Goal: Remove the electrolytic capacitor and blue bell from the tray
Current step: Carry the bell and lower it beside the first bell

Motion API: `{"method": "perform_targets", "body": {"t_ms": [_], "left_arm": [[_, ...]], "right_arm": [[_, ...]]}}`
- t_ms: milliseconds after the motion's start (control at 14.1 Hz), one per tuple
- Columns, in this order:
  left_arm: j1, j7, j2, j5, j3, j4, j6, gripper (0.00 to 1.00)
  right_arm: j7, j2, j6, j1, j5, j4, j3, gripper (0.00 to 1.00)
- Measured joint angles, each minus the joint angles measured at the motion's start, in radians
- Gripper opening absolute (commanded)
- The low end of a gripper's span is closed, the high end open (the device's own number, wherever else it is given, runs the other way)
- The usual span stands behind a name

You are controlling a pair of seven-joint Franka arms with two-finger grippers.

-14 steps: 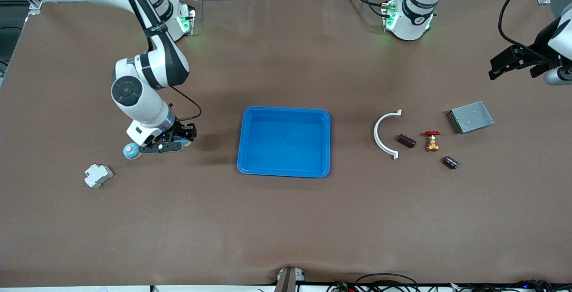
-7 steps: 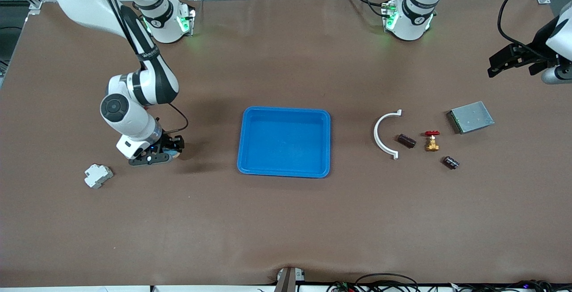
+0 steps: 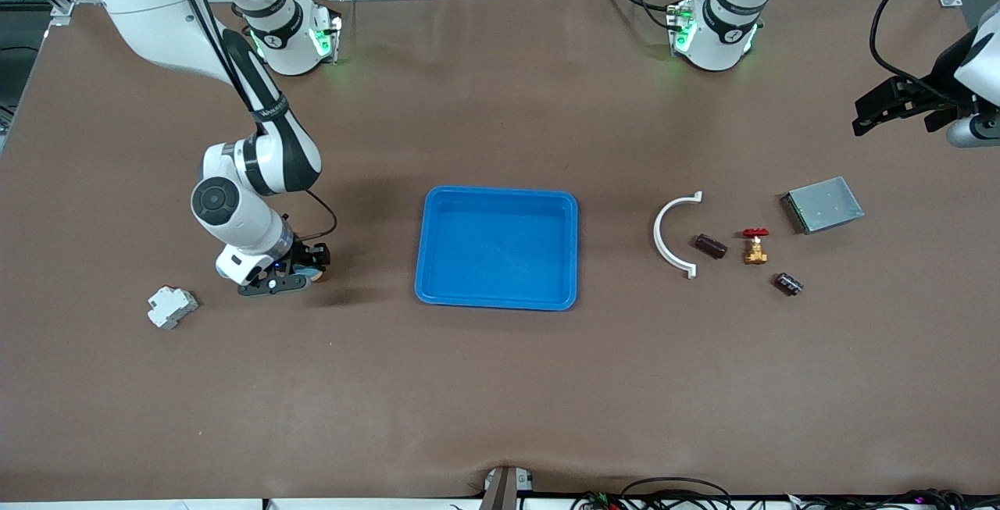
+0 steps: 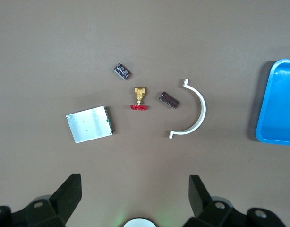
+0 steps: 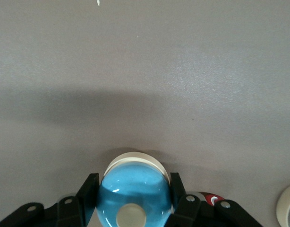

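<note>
Down and sideways the right gripper (image 3: 283, 279) has swung since a second ago, now low over the tabletop toward the right arm's end, between the white block (image 3: 171, 307) and the tray (image 3: 498, 301). Its fingers (image 5: 180, 191) clamp the blue bell (image 5: 132, 197), already clear of the bare tray. The capacitor (image 3: 788, 284) looks to be lying near the brass valve (image 3: 755, 248). To finish well: settle the bell flat before letting go, then lift straight up. High above, the left gripper (image 4: 134, 195) waits, spread wide.
</note>
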Motion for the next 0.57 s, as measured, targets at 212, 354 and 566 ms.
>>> {"method": "perform_targets", "body": {"t_ms": [212, 354, 566], "left_arm": [[-0.002, 0.001, 0.000, 0.000, -0.017, 0.000, 0.000, 1.00], [-0.003, 0.001, 0.000, 0.000, -0.020, 0.000, 0.000, 1.00], [-0.003, 0.002, 0.000, 0.000, -0.025, 0.000, -0.011, 1.00]], "right_arm": [[0.000, 0.012, 0.004, 0.000, 0.000, 0.006, 0.002, 0.47], [0.000, 0.013, 0.004, 0.000, 0.000, 0.008, 0.002, 0.95], [0.000, 0.013, 0.003, 0.000, 0.000, 0.013, 0.002, 1.00]]}}
